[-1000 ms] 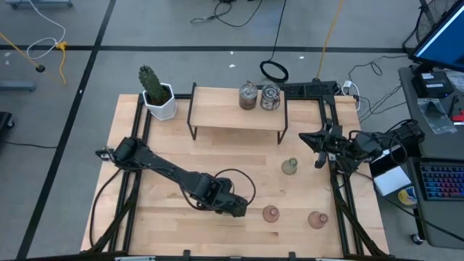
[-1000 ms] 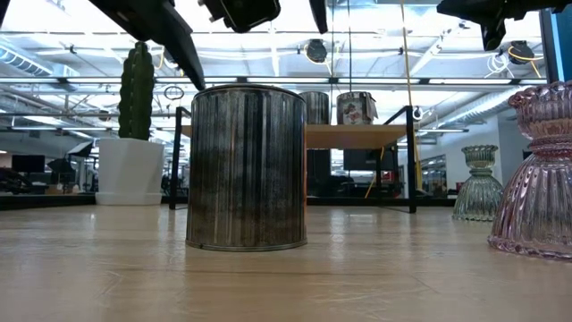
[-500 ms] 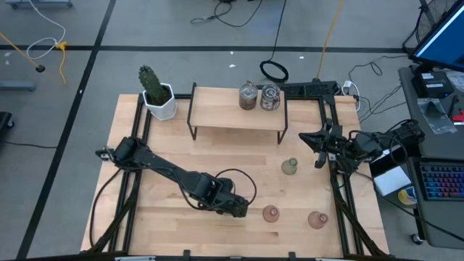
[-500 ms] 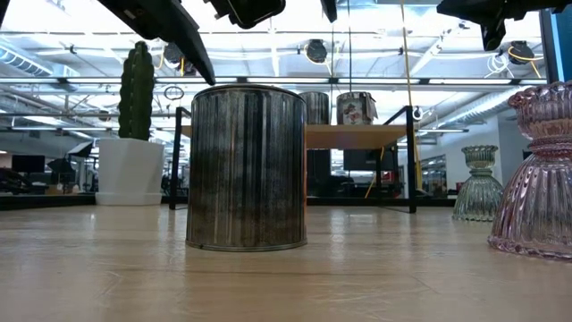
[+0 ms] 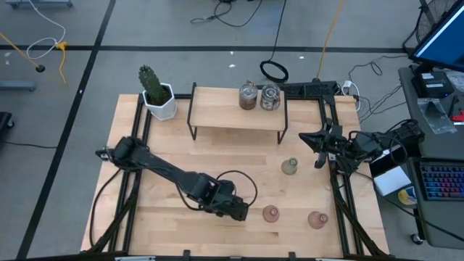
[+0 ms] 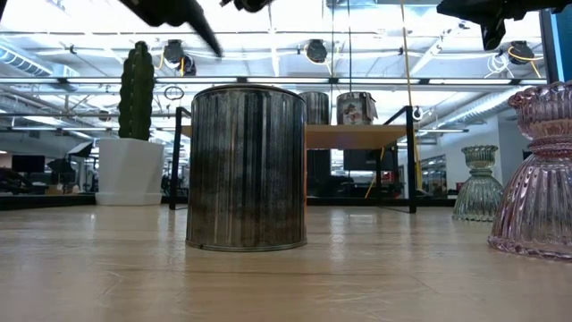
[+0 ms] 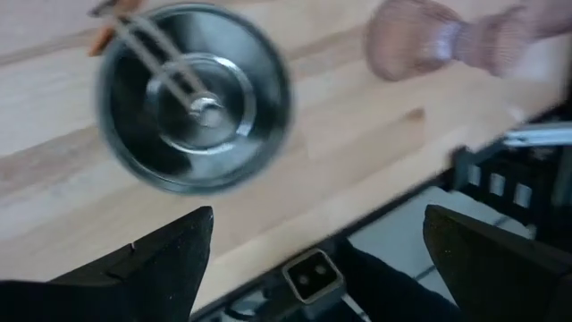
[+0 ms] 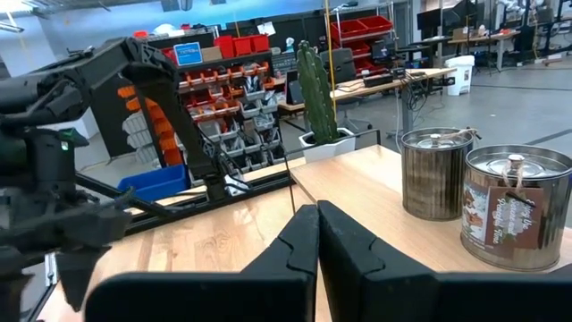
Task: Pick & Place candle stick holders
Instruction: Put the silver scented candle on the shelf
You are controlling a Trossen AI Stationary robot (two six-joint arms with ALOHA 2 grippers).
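Looking straight down, you find your left gripper (image 5: 236, 210) low over the front middle of the table (image 5: 167, 152), its fingers (image 7: 161, 259) spread wide with nothing between them; just under it stands a round silvery holder (image 7: 195, 97), upright on the wood, seen from above in the left wrist view and, in the low view, as a ribbed metal can (image 6: 247, 167) close to the camera; the fingers sit above it and do not touch it.

Your right gripper (image 5: 317, 161) waits at the table's right edge, off the wood, its fingers (image 8: 295, 246) pressed together on nothing.

Two more silvery holders (image 5: 249, 96) (image 5: 270, 96) stand side by side on the raised wooden shelf (image 5: 225, 116) at the back; one carries a paper tag in the right wrist view.

A pale green glass holder (image 5: 290, 167) stands upright right of centre, near the right gripper but apart from it; two pink glass holders (image 5: 270, 213) (image 5: 317, 218) stand along the front right, the nearer one just beside the left gripper.

A cactus in a white pot (image 5: 156, 91) stands at the back left corner.
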